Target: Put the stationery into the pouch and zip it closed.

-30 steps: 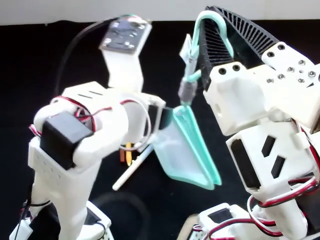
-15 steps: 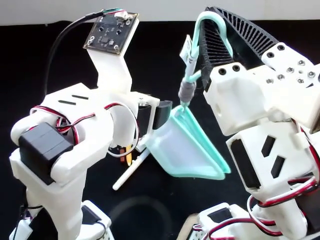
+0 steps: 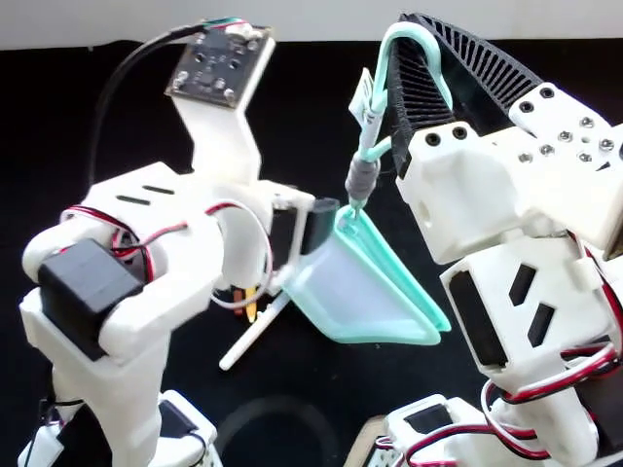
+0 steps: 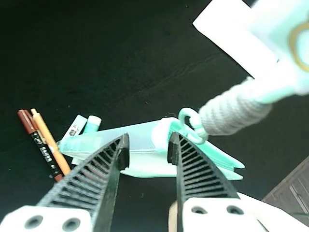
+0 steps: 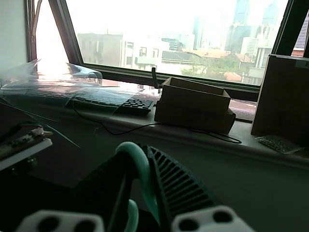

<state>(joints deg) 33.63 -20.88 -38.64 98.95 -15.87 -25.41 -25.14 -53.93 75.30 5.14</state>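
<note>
A translucent teal pouch [image 3: 365, 287] hangs tilted in the air from its teal strap [image 3: 414, 44]. My right gripper [image 3: 409, 39] is shut on that strap [image 5: 140, 166], high at the back. My left gripper [image 3: 313, 226] sits at the pouch's upper end, just under the cord and zipper ring [image 4: 189, 126]. In the left wrist view it [image 4: 147, 141] stands open, its black fingers on either side of the pouch's end [image 4: 145, 137]. Below on the black table lie a brown pen [image 4: 34, 137], an orange pen [image 4: 48, 145] and a small teal-capped stick [image 4: 87, 125].
A white pen [image 3: 255, 336] and an orange-tipped pen [image 3: 251, 309] lie on the dark table [image 3: 321, 409] beneath the left arm. Both arm bodies crowd the front of the high view. The right wrist view faces a window sill with cardboard boxes [image 5: 195, 104] and a keyboard [image 5: 108, 102].
The left arm has swung left and its wrist camera has risen. The pouch has tipped from hanging steeply to lying flatter, its lower edge lifted and spread.
</note>
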